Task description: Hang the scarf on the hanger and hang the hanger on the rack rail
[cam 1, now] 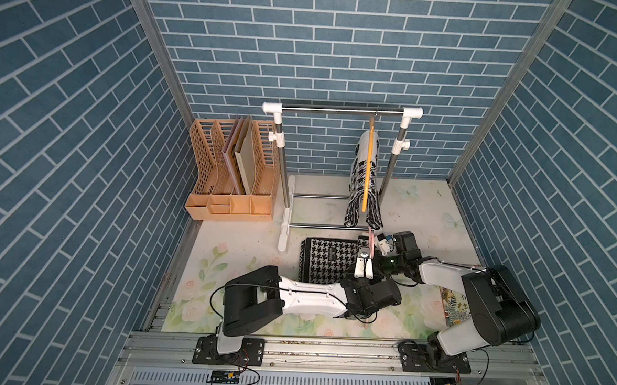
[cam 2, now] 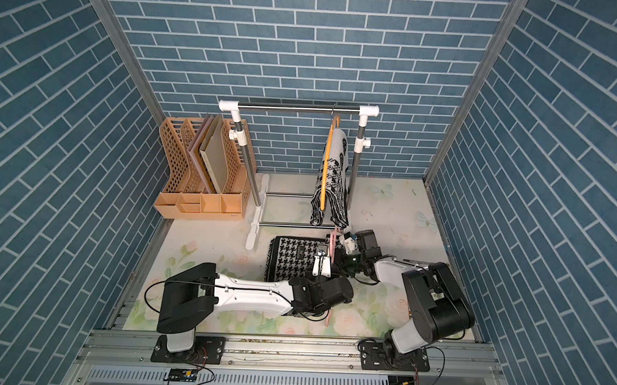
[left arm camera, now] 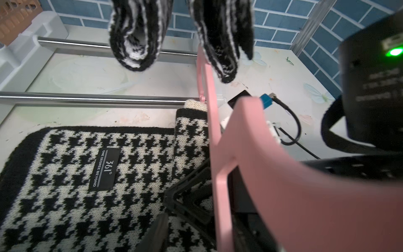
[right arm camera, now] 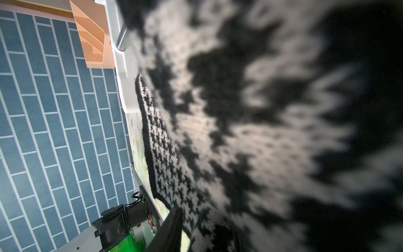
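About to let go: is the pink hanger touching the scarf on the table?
Touching. The left wrist view shows the scarf bent up flush against the pink hanger, no gap.

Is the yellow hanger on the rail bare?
No: a houndstooth scarf hangs draped over the yellow hanger on the rail.

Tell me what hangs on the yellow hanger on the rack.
A black-and-white scarf is draped over the yellow hanger, both ends dangling below it. Its folds cover where it rests on the hanger.
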`<state>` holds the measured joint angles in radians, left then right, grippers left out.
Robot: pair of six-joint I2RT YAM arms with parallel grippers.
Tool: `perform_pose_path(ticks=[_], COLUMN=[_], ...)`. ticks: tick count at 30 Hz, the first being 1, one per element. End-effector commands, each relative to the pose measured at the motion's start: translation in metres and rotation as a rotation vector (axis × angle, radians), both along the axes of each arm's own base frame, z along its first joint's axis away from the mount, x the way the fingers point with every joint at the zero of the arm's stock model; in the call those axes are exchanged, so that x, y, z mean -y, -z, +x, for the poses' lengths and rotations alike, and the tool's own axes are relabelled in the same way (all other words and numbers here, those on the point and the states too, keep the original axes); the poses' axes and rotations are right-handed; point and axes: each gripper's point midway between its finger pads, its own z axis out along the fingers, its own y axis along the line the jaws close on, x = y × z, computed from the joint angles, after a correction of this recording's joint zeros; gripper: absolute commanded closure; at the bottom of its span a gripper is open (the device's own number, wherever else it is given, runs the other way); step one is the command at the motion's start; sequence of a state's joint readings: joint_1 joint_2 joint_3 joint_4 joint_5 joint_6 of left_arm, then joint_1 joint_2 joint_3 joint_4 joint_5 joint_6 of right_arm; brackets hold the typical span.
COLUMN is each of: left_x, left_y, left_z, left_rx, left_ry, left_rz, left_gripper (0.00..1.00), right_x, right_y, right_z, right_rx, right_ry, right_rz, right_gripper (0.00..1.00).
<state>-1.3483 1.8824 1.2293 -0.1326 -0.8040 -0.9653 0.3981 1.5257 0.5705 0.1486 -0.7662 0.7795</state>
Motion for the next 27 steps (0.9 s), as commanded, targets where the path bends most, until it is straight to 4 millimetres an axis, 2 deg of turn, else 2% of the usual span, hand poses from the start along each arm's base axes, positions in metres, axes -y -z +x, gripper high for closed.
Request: perform_pose_path(ticks=[1,3,8,15,18,27], left_x=[0.058,0.064,0.083,0.095,0.099,0.107], left_y=[0.015,0.009,0.001,-0.013,-0.013,-0.017], left_z=[-0.043,-0.047,-0.058,-0.061,-0.063,-0.073], left_rx=[-0.142,-0.138,-0.14,-0.119,-0.118,-0.128], left_ry=[0.29,0.335,0.454,0.523,0.562,0.659], left_rz=[-0.097,-0.113,-0.111,-0.044,-0.017,0.01], left_gripper=[0.4,0.35,0.32,0.29,0.26,0.25], right_x=[-0.002,0.001,0.005,0.012,0.015,0.023], right_y=[0.008,0.004,0.001,-0.006,-0.01,-0.02], right_z=[-0.023,-0.019,-0.015,-0.013,-0.014,-0.014], right_rx=[-0.096,-0.087,-0.088,-0.076,-0.07,-0.037], right_ry=[-0.02,-0.01,0.006,0.025,0.025,0.062], right_rz=[-0.027,-0.025,-0.027,-0.032,-0.051,-0.085], right_gripper=[0.56,0.55,0.52,0.48,0.45,0.35])
